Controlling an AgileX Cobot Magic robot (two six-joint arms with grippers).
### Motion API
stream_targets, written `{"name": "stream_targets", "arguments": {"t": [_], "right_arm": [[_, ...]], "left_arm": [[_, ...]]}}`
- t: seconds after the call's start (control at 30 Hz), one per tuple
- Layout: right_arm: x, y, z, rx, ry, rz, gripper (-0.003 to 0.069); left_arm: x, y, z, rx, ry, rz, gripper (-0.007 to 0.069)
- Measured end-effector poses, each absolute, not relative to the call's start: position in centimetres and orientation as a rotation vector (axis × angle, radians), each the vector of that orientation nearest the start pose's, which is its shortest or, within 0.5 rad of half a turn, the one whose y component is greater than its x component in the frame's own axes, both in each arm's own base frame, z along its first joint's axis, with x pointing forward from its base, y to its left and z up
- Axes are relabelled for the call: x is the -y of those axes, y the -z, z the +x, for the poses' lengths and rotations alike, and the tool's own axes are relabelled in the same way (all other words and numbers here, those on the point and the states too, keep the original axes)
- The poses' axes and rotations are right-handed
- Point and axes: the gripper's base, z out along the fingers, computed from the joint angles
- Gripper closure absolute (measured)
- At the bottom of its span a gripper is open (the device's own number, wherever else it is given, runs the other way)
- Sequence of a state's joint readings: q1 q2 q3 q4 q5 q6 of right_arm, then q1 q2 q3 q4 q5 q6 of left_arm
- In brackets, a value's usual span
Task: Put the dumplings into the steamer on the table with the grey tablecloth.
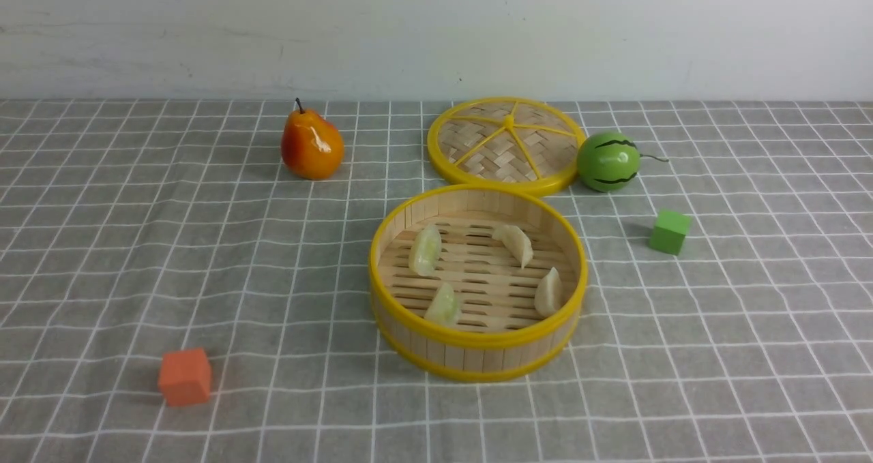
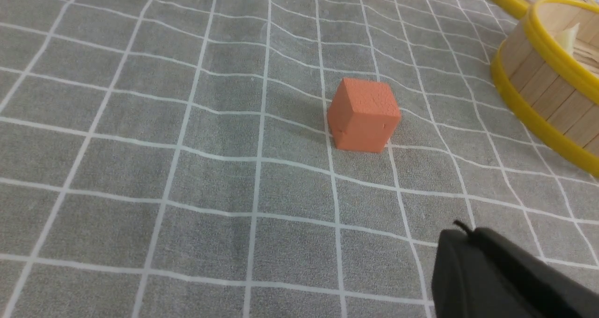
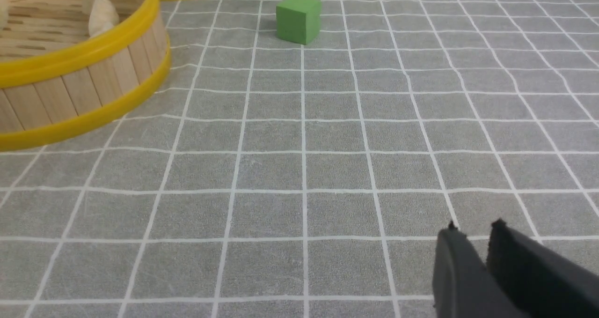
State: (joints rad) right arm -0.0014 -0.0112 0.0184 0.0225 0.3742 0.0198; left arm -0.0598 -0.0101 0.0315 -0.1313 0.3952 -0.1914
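A round bamboo steamer (image 1: 477, 282) with yellow rims sits just right of centre in the front view, on a table (image 1: 750, 354) covered by a grey tablecloth (image 1: 102, 258) with a white grid. All four dumplings (image 1: 477, 272) lie inside it on the slatted floor: two pale green ones at the left, two cream ones at the right, spaced apart and none on the cloth. Judging by this, the task looks finished, with nothing left to move. The woven lid (image 1: 506, 144) lies flat just behind the steamer, with a toy watermelon (image 1: 608, 161) beside it at the right and a toy pear (image 1: 312, 144) to the upper left. An orange cube (image 1: 185, 376) sits at the lower left and a green cube (image 1: 669, 231) at the right, both untouched. Neither arm appears in the front view. In the left wrist view, the left gripper (image 2: 461, 231) shows at the lower right as a single dark mass, jaws closed together, holding nothing above bare cloth. In the right wrist view, the right gripper (image 3: 475, 231) at the lower right shows two dark fingertips with a narrow gap between them, slightly parted, empty and touching nothing.
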Motion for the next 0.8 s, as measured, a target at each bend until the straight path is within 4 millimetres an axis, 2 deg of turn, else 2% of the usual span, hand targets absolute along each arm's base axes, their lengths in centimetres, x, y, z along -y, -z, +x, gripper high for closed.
{"name": "stream_targets", "arguments": {"t": [0.8], "right_arm": [[-0.07,-17.39,5.24,-1.865,-0.035,0.034,0.0523]], "left_arm": [[0.77,-16.8,5.17,-1.897,0.301,-0.206,0.0628]]}}
